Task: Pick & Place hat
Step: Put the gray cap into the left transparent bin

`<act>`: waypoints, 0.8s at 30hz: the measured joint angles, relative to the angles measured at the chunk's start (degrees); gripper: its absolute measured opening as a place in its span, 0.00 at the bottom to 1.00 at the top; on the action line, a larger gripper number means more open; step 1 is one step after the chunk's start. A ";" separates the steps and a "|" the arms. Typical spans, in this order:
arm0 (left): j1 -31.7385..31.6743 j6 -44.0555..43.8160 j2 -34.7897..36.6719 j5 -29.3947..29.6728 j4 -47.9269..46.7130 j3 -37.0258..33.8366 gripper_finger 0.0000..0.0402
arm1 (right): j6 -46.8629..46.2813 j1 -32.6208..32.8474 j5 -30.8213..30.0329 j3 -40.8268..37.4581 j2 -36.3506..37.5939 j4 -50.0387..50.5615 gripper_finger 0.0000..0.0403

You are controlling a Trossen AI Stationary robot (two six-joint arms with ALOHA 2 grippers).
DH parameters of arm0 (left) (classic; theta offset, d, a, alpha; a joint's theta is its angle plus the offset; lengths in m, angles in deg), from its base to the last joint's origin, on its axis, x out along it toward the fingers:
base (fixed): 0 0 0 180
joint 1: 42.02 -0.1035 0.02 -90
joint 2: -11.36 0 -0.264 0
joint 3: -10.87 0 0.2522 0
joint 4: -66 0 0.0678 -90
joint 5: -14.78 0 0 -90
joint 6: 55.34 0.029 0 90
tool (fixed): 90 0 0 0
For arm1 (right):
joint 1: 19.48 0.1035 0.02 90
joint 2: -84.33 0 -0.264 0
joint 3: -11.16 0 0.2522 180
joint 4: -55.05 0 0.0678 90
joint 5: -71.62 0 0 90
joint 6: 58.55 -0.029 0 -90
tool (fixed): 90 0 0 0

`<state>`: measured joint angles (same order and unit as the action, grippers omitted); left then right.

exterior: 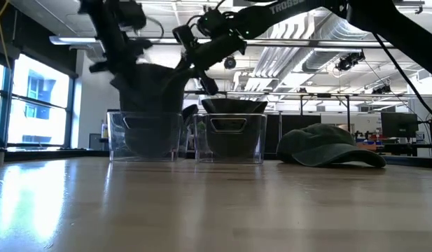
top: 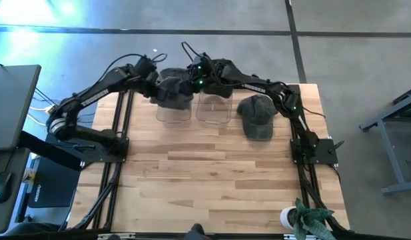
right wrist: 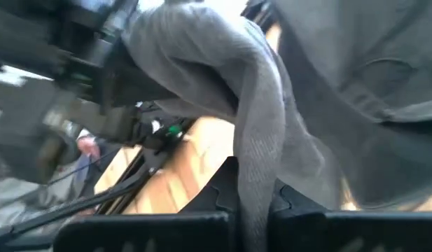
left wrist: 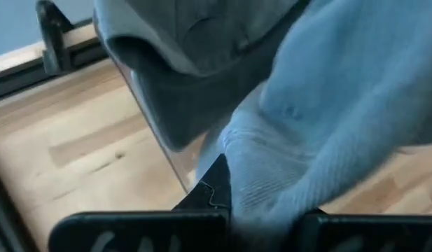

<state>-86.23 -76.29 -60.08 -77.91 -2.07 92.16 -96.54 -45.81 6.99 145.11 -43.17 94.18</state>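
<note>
A dark grey knit hat (top: 173, 92) sits over and partly inside the left clear bin (top: 173, 113), also seen in the low view as the hat (exterior: 149, 91) in the bin (exterior: 145, 140). My left gripper (top: 155, 87) is at the hat's left side and my right gripper (top: 192, 83) at its right side, both shut on it. The right clear bin (exterior: 233, 136) holds another dark hat (exterior: 233, 106). A green cap (top: 257, 115) rests brim-down on the table to the right of the bins. My left gripper pinches a bunched fold of the knit hat's cloth (left wrist: 268, 199) between its two fingers (left wrist: 212, 189), coming from the table's left side. The hat's lower part hangs into the left bin. My right gripper pinches a gathered strip of the knit hat's edge (right wrist: 254, 189) between its fingers (right wrist: 223, 192), reaching in from the right above the bins. The cloth runs up from the hold in a taut ridge.
The two bins stand side by side near the table's far edge. The wooden tabletop (top: 212, 180) stretches toward the near edge. A small white and green object (top: 302, 217) sits at the near right corner. Black frame rails (top: 115, 153) run along both sides.
</note>
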 joint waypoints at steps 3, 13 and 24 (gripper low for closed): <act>-2.79 2.94 -1.83 -2.98 1.76 -0.79 0.00 | -0.57 -0.69 -1.43 -1.37 0.04 0.32 0.00; -8.67 3.91 -7.17 -8.46 3.29 -0.64 0.00 | -0.26 -2.59 -3.58 -6.30 -0.57 -4.57 0.01; -9.09 -1.57 -8.24 -5.81 10.57 -0.65 0.04 | 6.98 -4.50 -8.62 -9.49 -0.81 -11.68 0.11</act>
<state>-95.32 -77.86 -68.32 -83.72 8.50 91.51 -89.56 -50.31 -1.63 135.61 -43.98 82.50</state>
